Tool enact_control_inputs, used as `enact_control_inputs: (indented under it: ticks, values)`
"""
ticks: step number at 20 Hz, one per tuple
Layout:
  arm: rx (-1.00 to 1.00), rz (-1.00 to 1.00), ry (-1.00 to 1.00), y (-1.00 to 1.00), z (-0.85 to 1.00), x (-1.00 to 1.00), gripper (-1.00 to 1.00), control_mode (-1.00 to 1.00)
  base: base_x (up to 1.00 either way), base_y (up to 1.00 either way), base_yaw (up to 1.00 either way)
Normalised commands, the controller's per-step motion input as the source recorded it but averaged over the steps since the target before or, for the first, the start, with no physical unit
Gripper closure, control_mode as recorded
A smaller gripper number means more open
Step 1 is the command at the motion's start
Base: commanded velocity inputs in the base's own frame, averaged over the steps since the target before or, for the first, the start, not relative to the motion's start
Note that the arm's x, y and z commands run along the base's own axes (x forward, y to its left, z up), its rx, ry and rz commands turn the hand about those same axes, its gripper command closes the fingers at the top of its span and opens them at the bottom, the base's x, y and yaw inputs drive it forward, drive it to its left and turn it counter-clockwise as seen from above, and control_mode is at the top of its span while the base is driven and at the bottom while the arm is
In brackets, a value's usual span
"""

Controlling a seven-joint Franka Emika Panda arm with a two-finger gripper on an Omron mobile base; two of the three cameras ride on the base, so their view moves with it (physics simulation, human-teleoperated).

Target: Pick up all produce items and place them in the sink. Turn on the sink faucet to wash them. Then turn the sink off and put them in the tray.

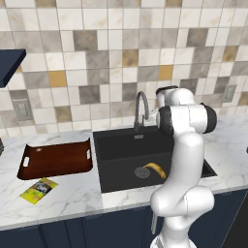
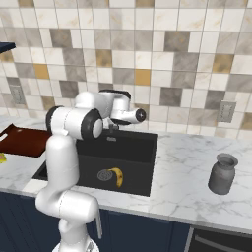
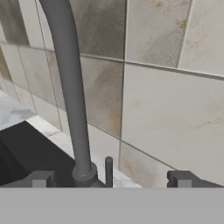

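Already the curved yellow-orange banana-like fruit is lying on the floor of the black rectangular sink, just beside the round metal drain. Up behind the basin, the two-finger gripper is hovering with its jaws spread wide and empty, facing the slim grey gooseneck faucet near its base.

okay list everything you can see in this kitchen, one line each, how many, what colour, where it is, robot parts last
curved yellow-orange banana-like item: one, in the sink beside the drain
black rectangular sink: one, set in the white marble counter
grey metal gooseneck faucet: one, behind the sink
reddish-brown rectangular tray: one, on the counter beside the sink
flat yellow-green packet: one, on the counter in front of the tray
grey jar: one, on the counter on the sink's other side
tool: one, dark tips, open, at the faucet base
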Motion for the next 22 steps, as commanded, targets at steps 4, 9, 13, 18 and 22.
enact_control_inputs:
  ticks: [4,9,13,18,22]
  values:
    - [0.0,0.0,0.01,0.13,-0.15,0.19,-1.0,-1.0,0.0,0.0,0.0]
    - [0.0,0.0,0.01,0.14,-0.18,0.14,-1.0,-1.0,0.0,0.0,0.0]
    - [0.0,0.0,0.0,0.09,-0.16,0.11,-1.0,-1.0,0.0,0.0,0.0]
    - [0.0,0.0,0.0,0.1,-0.17,0.1,1.0,-1.0,0.0,0.0,0.0]
    - [0.0,0.0,0.0,0.05,-0.1,0.08,1.0,-1.0,0.0,0.0,0.0]
